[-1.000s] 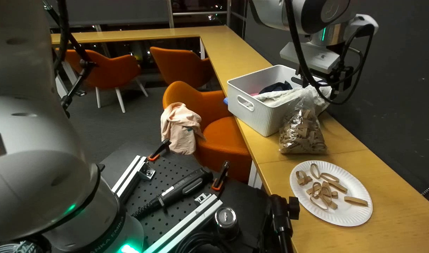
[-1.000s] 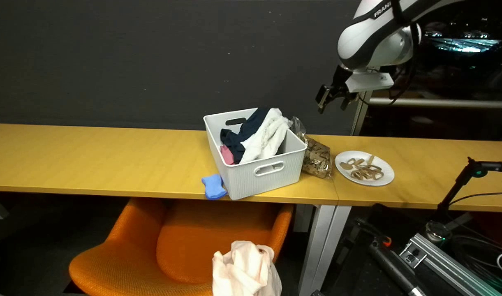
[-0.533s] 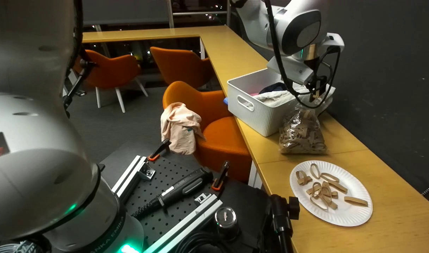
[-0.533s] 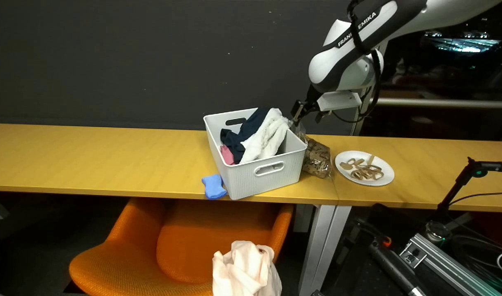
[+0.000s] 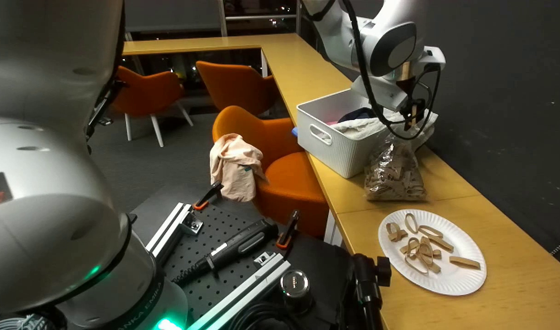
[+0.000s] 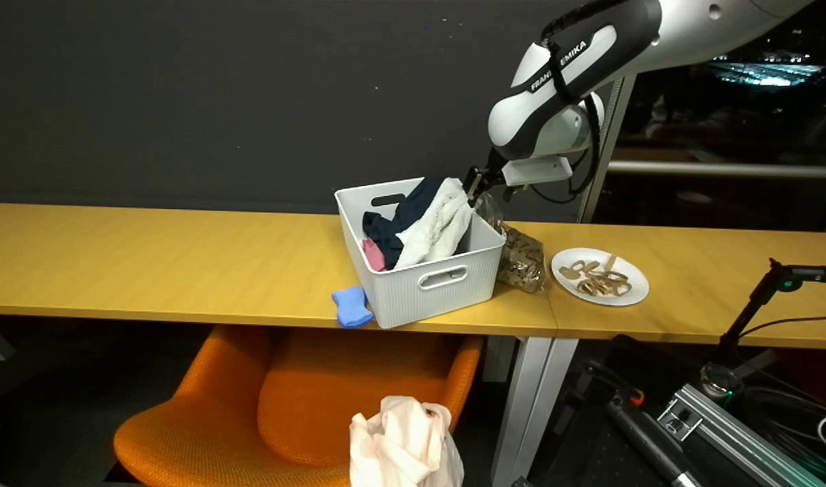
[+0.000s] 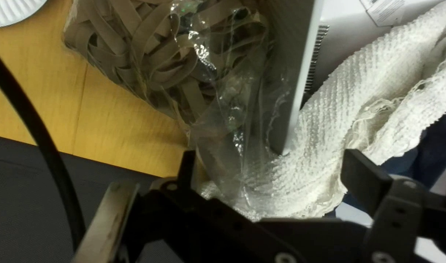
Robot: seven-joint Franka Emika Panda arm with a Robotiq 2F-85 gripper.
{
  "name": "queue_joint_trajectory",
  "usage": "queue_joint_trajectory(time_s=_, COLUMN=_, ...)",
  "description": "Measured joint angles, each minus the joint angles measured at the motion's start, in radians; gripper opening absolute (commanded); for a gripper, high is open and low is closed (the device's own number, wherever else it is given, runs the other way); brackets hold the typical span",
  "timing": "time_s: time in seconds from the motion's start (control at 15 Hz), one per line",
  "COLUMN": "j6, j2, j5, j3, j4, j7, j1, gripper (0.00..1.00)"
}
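Claw [image 7: 275, 170] with both fingers spread wide apart, gripping nothing: in the wrist view the slack, clear neck of a plastic bag [image 7: 215, 91] and one end of a white towel [image 7: 317, 142] show between them. How far down between the fingers they sit is hard to judge from here. In both exterior views the claw hangs at the corner of a white bin [image 6: 429, 304] near the dark wall [image 6: 182, 101]. The towel lies in the bin and spills over its rim at that corner. The bag stands on the bench [image 6: 182, 260] just beside the bin, its lower part full of tan rubber bands [image 7: 135, 51]. Alongside the towel in the bin are a navy cloth [image 6: 385, 233] and a pink cloth [image 6: 373, 256]. A blue cloth [image 6: 352, 308] lies at the bench's front edge, next to the bin. Near the bag, on the side away from the bin, sits a paper plate [image 5: 458, 280] with loose bands [image 5: 424, 252] on it. An orange chair [image 6: 358, 385] stands at the front of the bench, with a peach cloth [image 5: 236, 167] hung over its side.
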Motion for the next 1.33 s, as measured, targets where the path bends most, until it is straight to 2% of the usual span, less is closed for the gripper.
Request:
queue_joint_trajectory(time_s=0.33, j6=0.0, j2=0.068, j5=0.0, j3=-0.002, j4=0.074, j7=0.02, j1=-0.008, gripper=1.0)
queue_joint_trajectory(time_s=0.4, j6=0.0, j2=0.083, j5=0.0, j3=-0.002, j4=0.089, j7=0.023, j1=-0.008, gripper=0.83)
queue_joint_trajectory(time_s=0.47, j6=0.0, j2=0.096, j5=0.0, j3=-0.002, j4=0.102, j7=0.026, j1=-0.008, gripper=0.74)
queue_joint_trajectory(time_s=0.67, j6=0.0, j2=0.117, j5=0.0, j3=-0.002, j4=0.124, j7=0.03, j1=-0.009, gripper=0.49)
queue_joint_trajectory(time_s=1.07, j6=0.001, j2=0.114, j5=0.0, j3=0.0, j4=0.133, j7=0.031, j1=-0.013, gripper=0.06)
queue_joint_trajectory(time_s=1.13, j6=0.002, j2=0.113, j5=0.0, j3=0.001, j4=0.134, j7=0.032, j1=-0.013, gripper=0.01)
queue_joint_trajectory(time_s=1.33, j6=0.002, j2=0.112, j5=0.0, j3=0.004, j4=0.136, j7=0.034, j1=-0.012, gripper=0.0)
